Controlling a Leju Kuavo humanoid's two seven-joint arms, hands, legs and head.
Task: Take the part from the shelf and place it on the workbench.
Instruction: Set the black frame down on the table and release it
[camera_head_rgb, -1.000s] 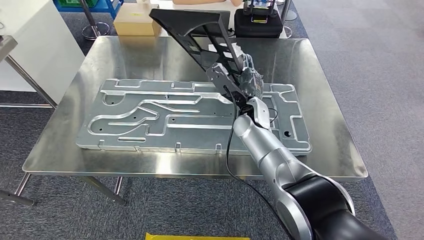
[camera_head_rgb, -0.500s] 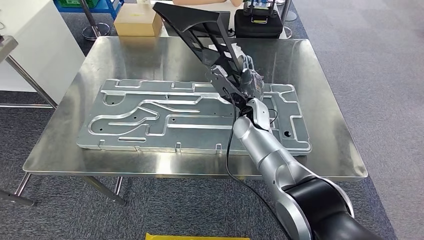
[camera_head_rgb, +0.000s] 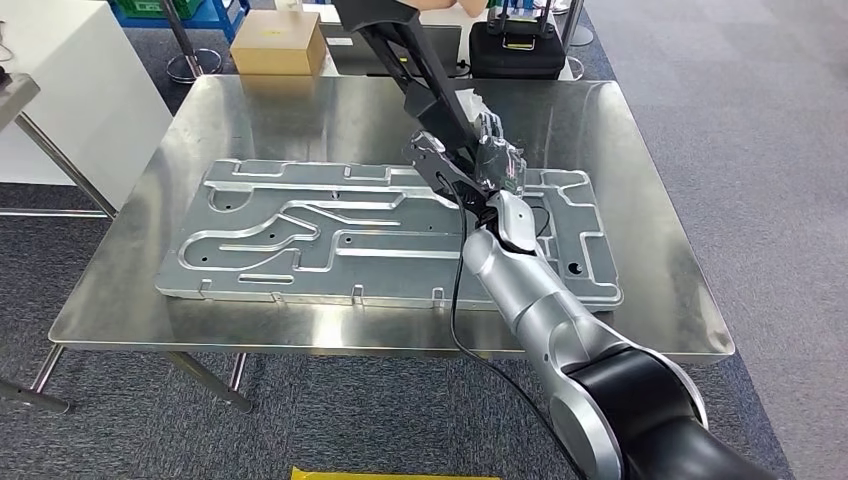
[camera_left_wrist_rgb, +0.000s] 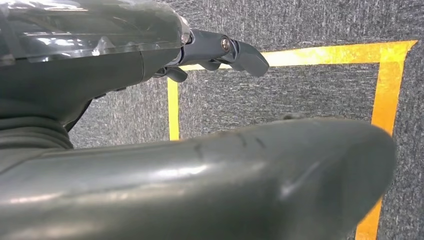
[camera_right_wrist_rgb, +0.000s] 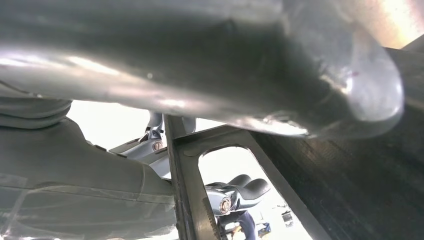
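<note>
Right hand (camera_head_rgb: 495, 160) raised over the far right of the steel desk (camera_head_rgb: 650, 230), fingers (camera_right_wrist_rgb: 245, 187) clamped on the lower end of the black framed part (camera_head_rgb: 420, 75), which is held in the air, tilted up and away above the grey machined plate (camera_head_rgb: 300, 235). Left hand (camera_left_wrist_rgb: 90, 55) hanging over grey carpet marked with yellow tape (camera_left_wrist_rgb: 172, 107), fingers empty and extended.

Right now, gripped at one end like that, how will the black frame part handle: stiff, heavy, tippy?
Probably stiff: the black frame part stays straight though the right hand holds only its lower end. Likely light, given its open cutouts. Apt to swing or lever in the grip, since most of its length juts above the workbench.
</note>
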